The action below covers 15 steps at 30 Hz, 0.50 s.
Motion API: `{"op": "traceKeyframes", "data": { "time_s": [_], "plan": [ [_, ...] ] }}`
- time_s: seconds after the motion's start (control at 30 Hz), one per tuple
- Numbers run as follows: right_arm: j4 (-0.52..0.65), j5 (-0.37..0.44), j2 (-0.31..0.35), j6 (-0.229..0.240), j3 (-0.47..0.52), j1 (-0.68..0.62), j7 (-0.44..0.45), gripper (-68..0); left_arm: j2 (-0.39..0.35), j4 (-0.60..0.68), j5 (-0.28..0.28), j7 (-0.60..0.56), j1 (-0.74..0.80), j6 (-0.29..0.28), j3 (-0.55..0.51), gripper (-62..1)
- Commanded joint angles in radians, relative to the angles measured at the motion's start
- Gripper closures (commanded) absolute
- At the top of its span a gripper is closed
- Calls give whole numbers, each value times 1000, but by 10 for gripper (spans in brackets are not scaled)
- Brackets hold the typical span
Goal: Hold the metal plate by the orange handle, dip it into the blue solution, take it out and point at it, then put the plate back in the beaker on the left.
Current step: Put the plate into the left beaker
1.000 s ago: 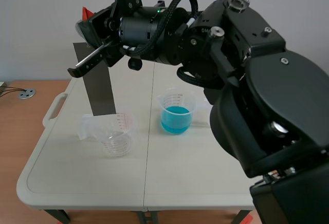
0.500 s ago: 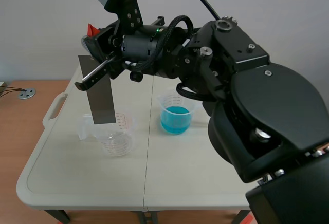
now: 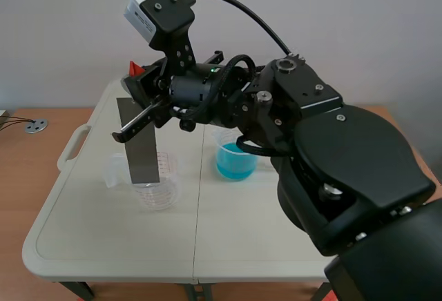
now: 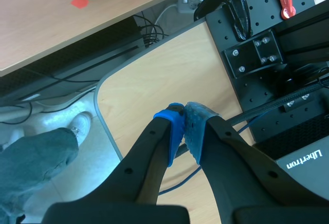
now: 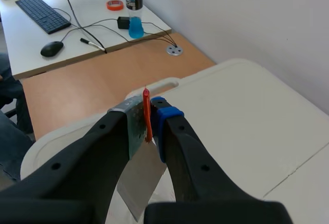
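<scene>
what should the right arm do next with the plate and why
Probably lower the plate straight down into the empty beaker: the right gripper is shut on its orange handle, and its lower end looks only just at the beaker's mouth, not yet resting inside.

Plate point(image 3: 141, 150) above beaker point(image 3: 161, 190) (filled beaker point(image 3: 236, 156) rightward).

In the scene view the right arm point(image 3: 331, 177) covers part of the blue beaker point(image 3: 233, 164). The plate point(image 3: 141, 150) hides part of the left beaker point(image 3: 163, 192); whether its lower end sits inside cannot be told. The right pincer point(image 3: 141, 101) hides most of the handle point(image 3: 136, 68). In the left wrist view a leg point(image 4: 31, 162) is cut off at the edge.
</scene>
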Motion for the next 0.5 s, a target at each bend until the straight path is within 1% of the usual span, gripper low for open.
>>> {"op": "traceKeyframes", "data": {
  "time_s": [0.0,0.27,0.37,0.47],
  "plan": [
    [-3,8,-8,2,2,18,29,-15,-3,10,-3,-11,10,-2,-2,-15],
    [-76,8,-8,2,2,18,82,-15,-3,10,-3,-12,10,-2,-2,-15],
    [-108,8,-8,-6,2,18,106,-15,-3,10,-3,-13,6,-2,-2,-15],
    [-133,8,-8,-23,2,18,113,-15,-3,10,-3,-11,-5,-2,-1,-15]
  ]
}}
